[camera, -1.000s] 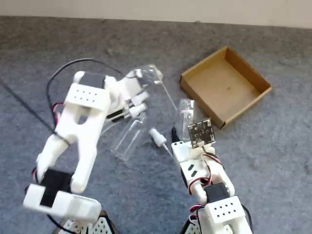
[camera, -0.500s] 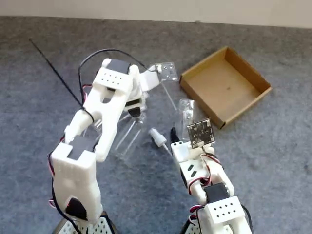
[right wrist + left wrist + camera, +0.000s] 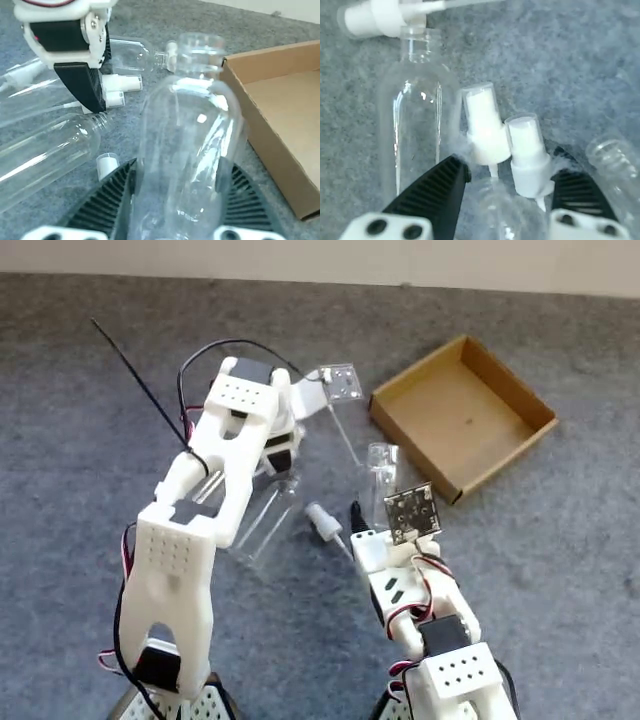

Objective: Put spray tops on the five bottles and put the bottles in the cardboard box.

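My left gripper (image 3: 510,167) is open and low over the pile, its black fingers (image 3: 437,192) on either side of two white spray tops (image 3: 482,125) lying side by side. A clear bottle (image 3: 412,125) without a top lies beside them. In the high view the left gripper (image 3: 280,460) is under its own arm. My right gripper (image 3: 175,200) is shut on an upright clear bottle (image 3: 185,130) with an open neck, close to the cardboard box (image 3: 285,110). The held bottle (image 3: 382,468) stands just left of the empty box (image 3: 460,415).
A loose spray top (image 3: 322,520) lies between the arms, next to a lying bottle (image 3: 262,528). Another bottle (image 3: 340,385) lies beyond the left arm, near the box's corner. Grey carpet covers the table. A black cable (image 3: 140,380) trails off to the left.
The left arm has swung from the left and stretched forward over the pile, bringing its gripper down around the spray tops. The right arm has kept still with its bottle.
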`<state>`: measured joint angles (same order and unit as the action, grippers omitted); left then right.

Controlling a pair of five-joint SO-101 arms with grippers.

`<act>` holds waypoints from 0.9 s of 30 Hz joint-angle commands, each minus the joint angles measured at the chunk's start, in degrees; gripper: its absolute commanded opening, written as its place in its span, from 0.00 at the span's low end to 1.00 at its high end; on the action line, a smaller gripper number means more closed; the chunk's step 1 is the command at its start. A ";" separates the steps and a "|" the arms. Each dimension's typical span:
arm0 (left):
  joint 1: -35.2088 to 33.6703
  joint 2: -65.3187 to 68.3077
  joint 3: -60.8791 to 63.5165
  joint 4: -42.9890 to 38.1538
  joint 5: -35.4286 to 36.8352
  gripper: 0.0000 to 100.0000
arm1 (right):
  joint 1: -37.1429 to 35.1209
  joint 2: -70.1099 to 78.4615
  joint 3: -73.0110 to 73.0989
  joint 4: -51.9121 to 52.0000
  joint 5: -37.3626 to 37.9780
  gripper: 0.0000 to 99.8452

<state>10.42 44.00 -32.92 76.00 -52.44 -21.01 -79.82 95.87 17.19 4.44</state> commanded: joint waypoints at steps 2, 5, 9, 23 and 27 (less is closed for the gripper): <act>0.66 2.33 -2.51 2.11 1.23 0.19 | 0.66 -0.84 1.71 -1.36 0.70 0.17; 0.75 2.24 -2.59 4.22 3.87 0.19 | 0.66 -0.84 1.71 -1.36 0.70 0.17; 0.66 2.51 -2.51 4.57 4.22 0.19 | 0.66 -0.84 1.71 -1.36 0.70 0.17; -2.42 2.59 -2.51 7.47 7.74 0.10 | 0.66 -0.84 1.71 -1.36 0.70 0.17; -2.42 2.59 -2.33 7.47 7.74 0.08 | 0.66 -0.84 1.71 -1.36 0.79 0.17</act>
<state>9.10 46.37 -34.95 83.03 -45.32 -21.01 -79.82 95.87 17.19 4.44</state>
